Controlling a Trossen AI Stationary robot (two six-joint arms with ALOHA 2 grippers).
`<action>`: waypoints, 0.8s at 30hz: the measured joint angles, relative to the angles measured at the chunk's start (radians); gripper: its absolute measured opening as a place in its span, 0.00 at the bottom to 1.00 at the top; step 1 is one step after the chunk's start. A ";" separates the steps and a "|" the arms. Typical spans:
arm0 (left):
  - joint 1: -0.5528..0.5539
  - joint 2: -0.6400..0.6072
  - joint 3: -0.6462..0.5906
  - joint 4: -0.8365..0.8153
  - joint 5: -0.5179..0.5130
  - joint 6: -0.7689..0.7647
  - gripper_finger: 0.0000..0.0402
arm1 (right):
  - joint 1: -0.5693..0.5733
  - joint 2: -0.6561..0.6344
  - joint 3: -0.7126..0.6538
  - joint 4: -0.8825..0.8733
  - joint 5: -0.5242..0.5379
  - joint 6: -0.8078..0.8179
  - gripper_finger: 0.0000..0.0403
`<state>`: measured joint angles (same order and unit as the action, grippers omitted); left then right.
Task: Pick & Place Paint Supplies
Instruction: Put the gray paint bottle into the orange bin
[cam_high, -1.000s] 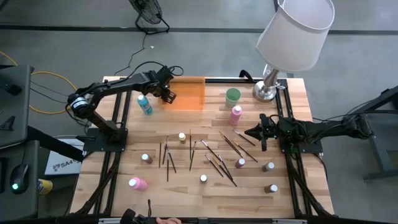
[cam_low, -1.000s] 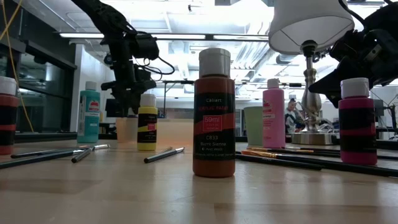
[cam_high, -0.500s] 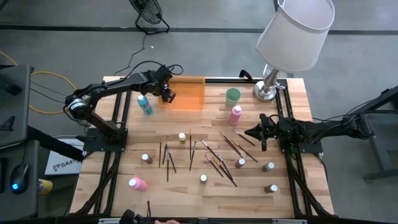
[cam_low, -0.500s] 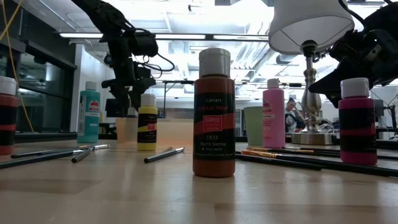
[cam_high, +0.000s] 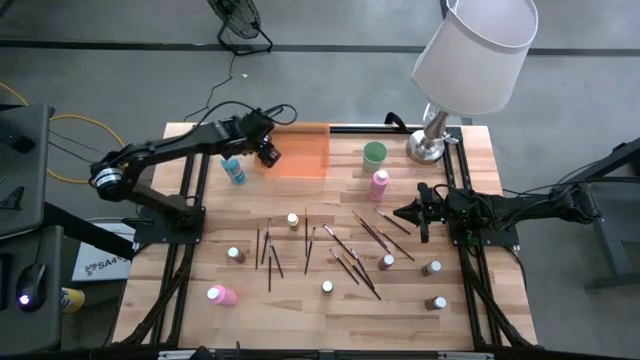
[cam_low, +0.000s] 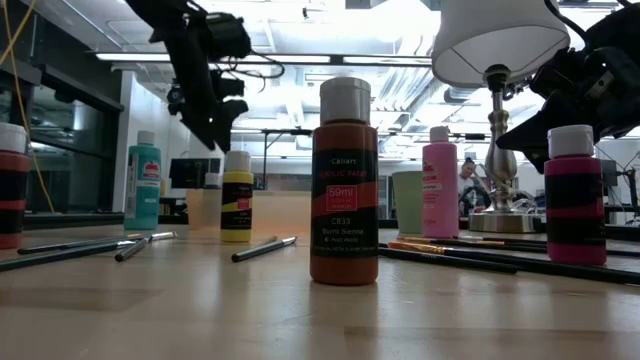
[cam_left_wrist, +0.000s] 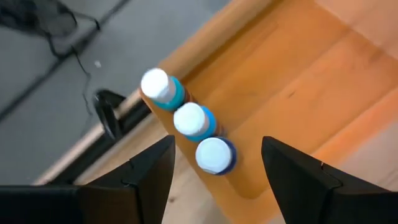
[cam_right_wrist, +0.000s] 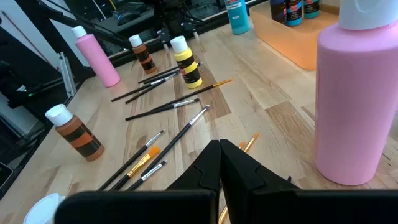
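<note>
Three white-capped blue paint bottles (cam_left_wrist: 189, 119) stand in a row on their bases at the left end of the translucent orange tray (cam_high: 303, 150). My left gripper (cam_left_wrist: 217, 186) hovers open above them (cam_high: 268, 152), touching nothing. More paint bottles (cam_high: 293, 221) and thin dark paintbrushes (cam_high: 350, 250) are scattered over the wooden table. A teal bottle (cam_high: 233, 168) stands just left of the tray. My right gripper (cam_high: 412, 213) waits shut at the table's right side, near a pink bottle (cam_right_wrist: 354, 93).
A pale green cup (cam_high: 374, 153) and a lamp (cam_high: 440, 130) with a white shade stand at the far right. A brown bottle (cam_low: 344, 180) stands close to the low camera. Black rails (cam_high: 470, 270) run along the table's left and right sides.
My left gripper has risen above the tray's left end, rolling slightly. The bottles in the tray stay standing where they were.
</note>
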<state>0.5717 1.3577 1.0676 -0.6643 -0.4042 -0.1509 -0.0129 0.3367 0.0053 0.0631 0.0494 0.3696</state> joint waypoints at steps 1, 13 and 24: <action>-0.011 -0.010 0.000 0.000 -0.016 0.017 0.58 | 0.000 0.000 0.000 0.000 0.000 0.000 0.01; -0.221 -0.179 0.000 -0.015 -0.055 0.104 0.52 | 0.000 0.000 0.000 0.000 0.000 0.000 0.01; -0.422 -0.402 -0.161 0.021 -0.019 0.095 0.46 | 0.000 0.000 0.000 0.000 -0.011 0.000 0.01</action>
<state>0.1495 0.9557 0.9063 -0.6435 -0.4228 -0.0559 -0.0132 0.3367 0.0054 0.0629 0.0387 0.3698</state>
